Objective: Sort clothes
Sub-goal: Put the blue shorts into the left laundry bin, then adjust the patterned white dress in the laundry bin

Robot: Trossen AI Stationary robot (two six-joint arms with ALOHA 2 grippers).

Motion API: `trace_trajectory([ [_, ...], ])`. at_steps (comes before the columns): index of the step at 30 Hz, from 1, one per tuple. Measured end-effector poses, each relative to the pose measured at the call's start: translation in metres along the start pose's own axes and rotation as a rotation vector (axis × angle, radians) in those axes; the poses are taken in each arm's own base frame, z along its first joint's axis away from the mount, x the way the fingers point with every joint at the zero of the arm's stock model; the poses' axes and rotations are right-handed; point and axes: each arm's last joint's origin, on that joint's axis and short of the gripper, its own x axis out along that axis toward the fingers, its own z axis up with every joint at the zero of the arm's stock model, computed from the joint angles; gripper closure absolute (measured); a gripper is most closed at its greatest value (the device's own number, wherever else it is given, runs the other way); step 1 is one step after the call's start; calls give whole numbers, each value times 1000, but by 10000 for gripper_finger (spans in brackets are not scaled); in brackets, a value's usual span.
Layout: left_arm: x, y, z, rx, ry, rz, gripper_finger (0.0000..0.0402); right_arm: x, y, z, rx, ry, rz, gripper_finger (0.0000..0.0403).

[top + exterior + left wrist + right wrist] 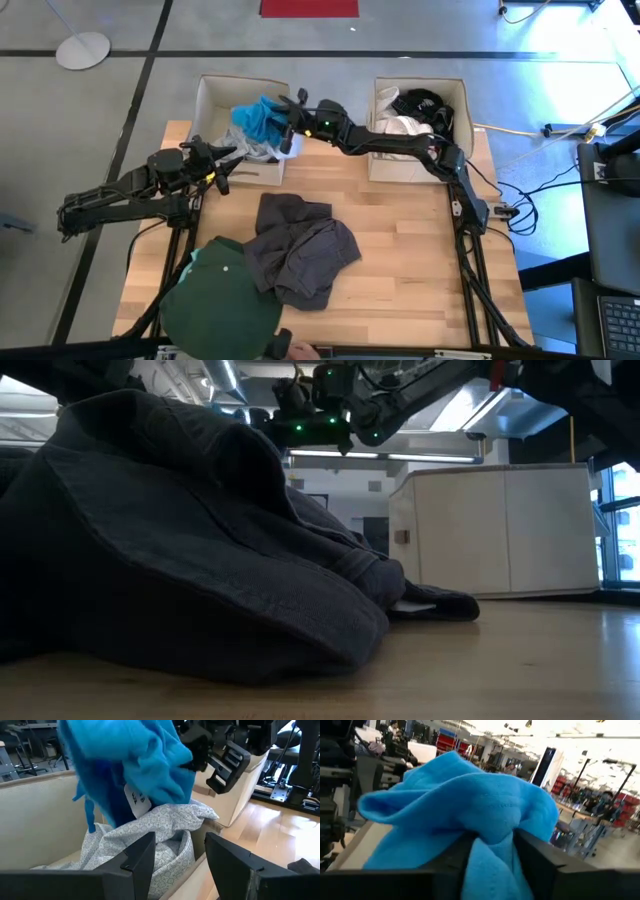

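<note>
Your right hand [291, 113] pinches the turquoise garment [258, 118] over the left box [215, 92] at the surface's far edge: this is the drop. Next, spread those fingers fully and lift clear. Left hand [226, 167] waits spread beside the box.

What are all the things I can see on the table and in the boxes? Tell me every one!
Beige square fabric boxes: two, at the table's far edge, left box and right box.
Turquoise soft garment: one, between the right gripper's fingers over the left box.
Pale grey-blue patterned garment: one, inside the left box.
White garment: one, in the right box.
Black garment: one, in the right box.
Dark grey crumpled garment: one, mid-table.
Dark green garment: one, near left corner.
Wooden table: one, light brown.
Left gripper: open, beside the left box.
Right gripper: on the turquoise garment.
</note>
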Motion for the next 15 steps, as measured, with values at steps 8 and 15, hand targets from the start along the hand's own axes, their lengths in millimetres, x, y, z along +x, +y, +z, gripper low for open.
trace_trajectory([
  [8, 0, -1, -1, -3, 13, -19, 239, -22, -7, 49, -45, 104, 9, 150],
  [15, 0, 0, -3, 7, 29, -17, 239, -68, -17, 94, -89, 369, 50, 119],
])
